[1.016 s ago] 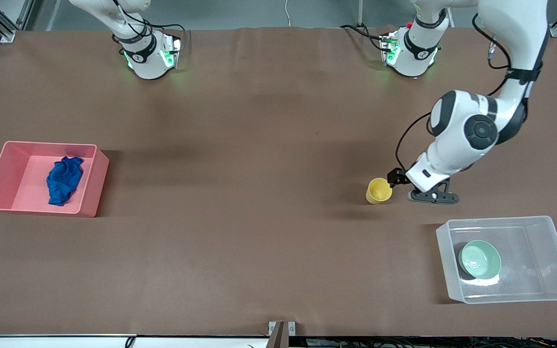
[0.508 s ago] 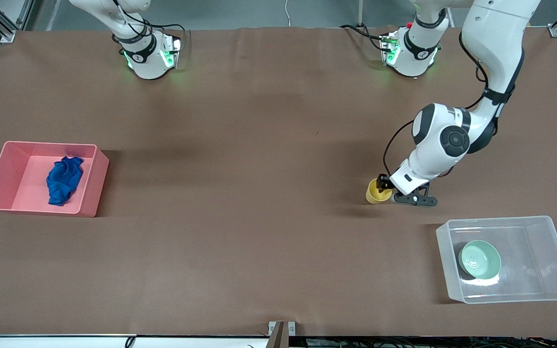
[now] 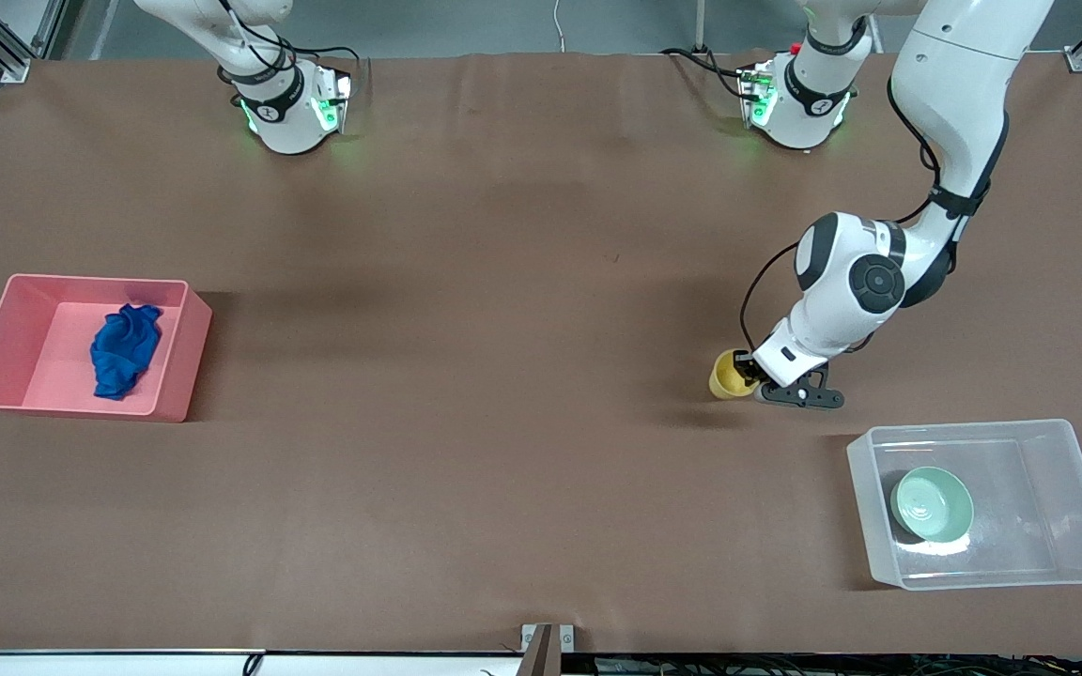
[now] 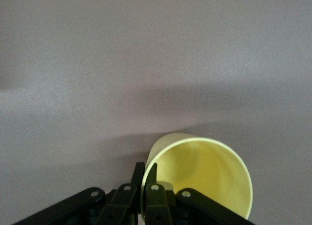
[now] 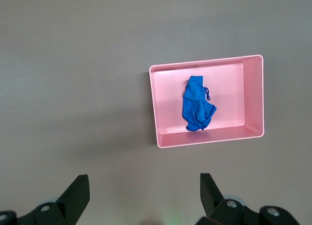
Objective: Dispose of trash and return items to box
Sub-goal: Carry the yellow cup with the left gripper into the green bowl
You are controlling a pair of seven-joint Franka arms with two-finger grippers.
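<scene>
Left gripper [image 3: 745, 374] has dropped onto yellow cup [image 3: 727, 375], fingers [image 4: 148, 186] now pinching rim. Bare tabletop [image 3: 503, 422] all round; clear box [image 3: 1081, 469] nearer camera. Right gripper [image 5: 141, 193] waits spread, high over pink bin [image 5: 253, 95].

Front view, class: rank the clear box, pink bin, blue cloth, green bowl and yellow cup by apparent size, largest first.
1. clear box
2. pink bin
3. blue cloth and green bowl: alike, unranked
4. yellow cup, partly hidden by the left pincer
</scene>
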